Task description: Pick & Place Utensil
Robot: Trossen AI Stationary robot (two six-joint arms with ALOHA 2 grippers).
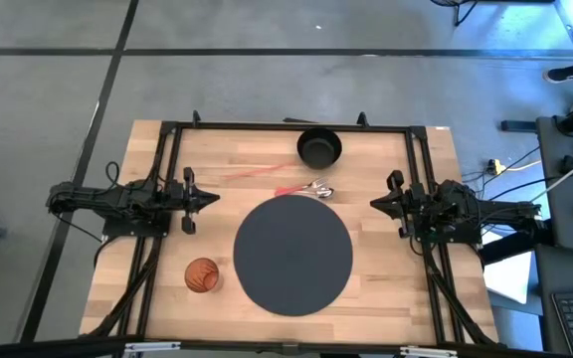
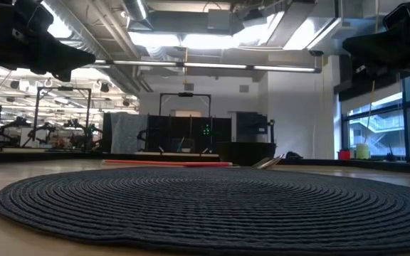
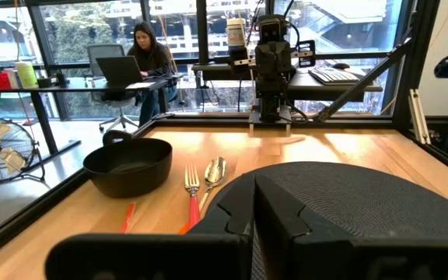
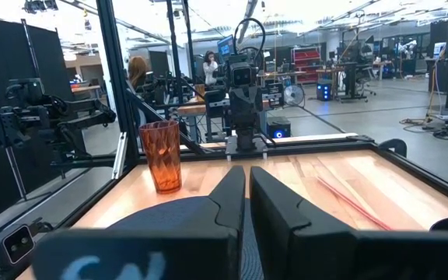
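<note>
A fork (image 3: 192, 183) and a spoon (image 3: 215, 171) with red handles lie flat on the wooden table between a black pan (image 1: 318, 149) and a round dark woven mat (image 1: 291, 255). Their metal heads (image 1: 318, 189) lie just off the mat's far edge. My left gripper (image 1: 215, 197) hovers level at the table's left side, shut and empty, pointing toward the mat. My right gripper (image 1: 373, 204) hovers level at the right side, its fingers (image 4: 225, 194) drawn together with nothing between them. Both are well clear of the utensils.
An orange ribbed cup (image 1: 202, 275) stands at the near left, beside the mat. Thin red sticks (image 1: 257, 171) lie on the wood left of the pan. Black frame rails (image 1: 172, 159) run along the table's left, right and far sides. A person sits at a desk (image 3: 142, 54) beyond the table.
</note>
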